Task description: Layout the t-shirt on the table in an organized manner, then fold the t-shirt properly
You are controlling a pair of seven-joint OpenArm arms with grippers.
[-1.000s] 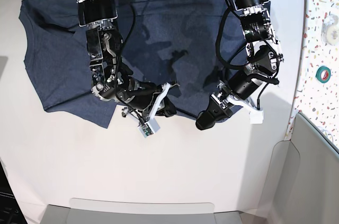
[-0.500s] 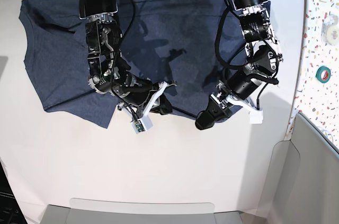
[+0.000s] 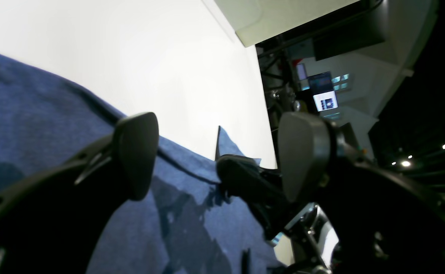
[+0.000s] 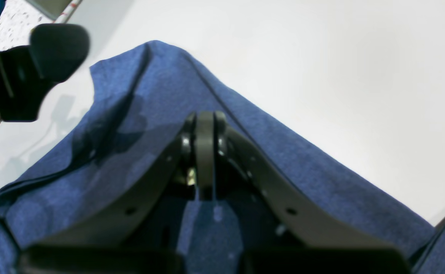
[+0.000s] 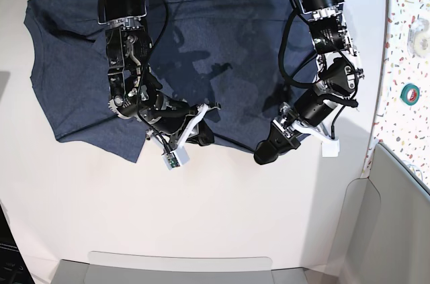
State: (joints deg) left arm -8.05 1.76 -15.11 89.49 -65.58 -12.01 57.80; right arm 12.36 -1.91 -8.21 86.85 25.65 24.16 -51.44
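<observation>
The dark navy t-shirt (image 5: 222, 35) lies spread over the far half of the white table (image 5: 201, 217), with its hem toward the near side. My right gripper (image 5: 203, 135) is on the base view's left, shut and empty above the t-shirt. The right wrist view shows its fingers (image 4: 205, 152) pressed together with the blue t-shirt (image 4: 283, 160) lying flat below them. My left gripper (image 5: 267, 152) is open over the hem a little to the right. In the left wrist view its pads (image 3: 137, 152) stand wide apart above the t-shirt (image 3: 47, 125) and the table (image 3: 150, 57).
A narrow speckled surface (image 5: 406, 49) runs along the right side, carrying a teal tape roll (image 5: 410, 92). A grey bin (image 5: 390, 217) stands at the near right and a grey ledge (image 5: 181, 267) lines the front edge. Black cables hang along both arms.
My right gripper has shifted slightly left with nothing in it. My left gripper has slid a little to the right along the hem, still open.
</observation>
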